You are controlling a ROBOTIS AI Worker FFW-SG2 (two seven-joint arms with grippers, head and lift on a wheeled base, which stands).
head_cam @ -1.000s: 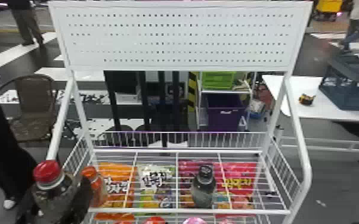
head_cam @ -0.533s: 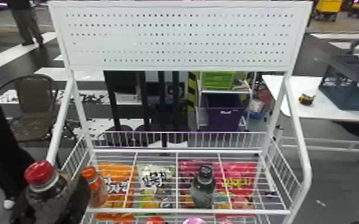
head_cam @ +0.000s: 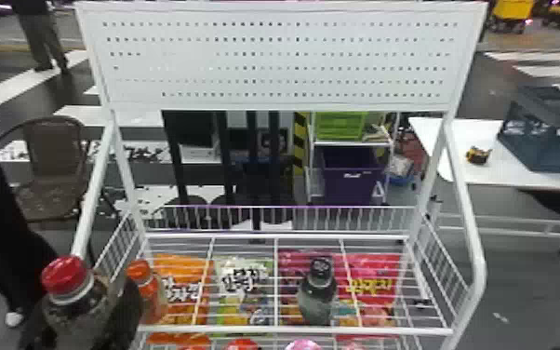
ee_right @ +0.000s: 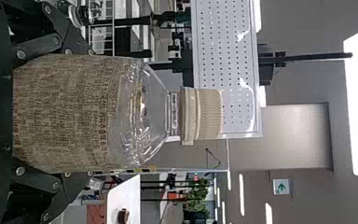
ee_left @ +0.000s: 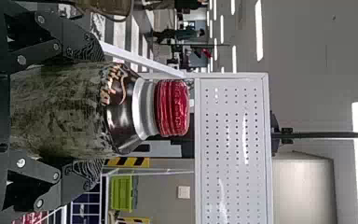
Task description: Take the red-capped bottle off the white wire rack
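The red-capped bottle (head_cam: pixel 76 305) stands upright at the lower left of the head view, beside the front left corner of the white wire rack (head_cam: pixel 293 331). My left gripper (head_cam: pixel 83 321) is around its body. In the left wrist view the left gripper (ee_left: pixel 100 112) is shut on the bottle, a finger on either side below the red cap (ee_left: pixel 172 108). In the right wrist view my right gripper (ee_right: pixel 91 113) is shut on a clear bottle with a beige cap (ee_right: pixel 207 114) and a printed label.
On the rack stand an orange-capped bottle (head_cam: pixel 151 293) at the left and a dark-capped bottle (head_cam: pixel 317 295) right of the middle. Colourful packets (head_cam: pixel 242 284) show through its wires. A perforated white panel (head_cam: pixel 283 60) rises behind. A side post (head_cam: pixel 93 195) stands near the red-capped bottle.
The left gripper, holding the red-capped bottle, has moved slightly left and a touch lower, away from the rack's left side. Objects on the rack have kept their places.
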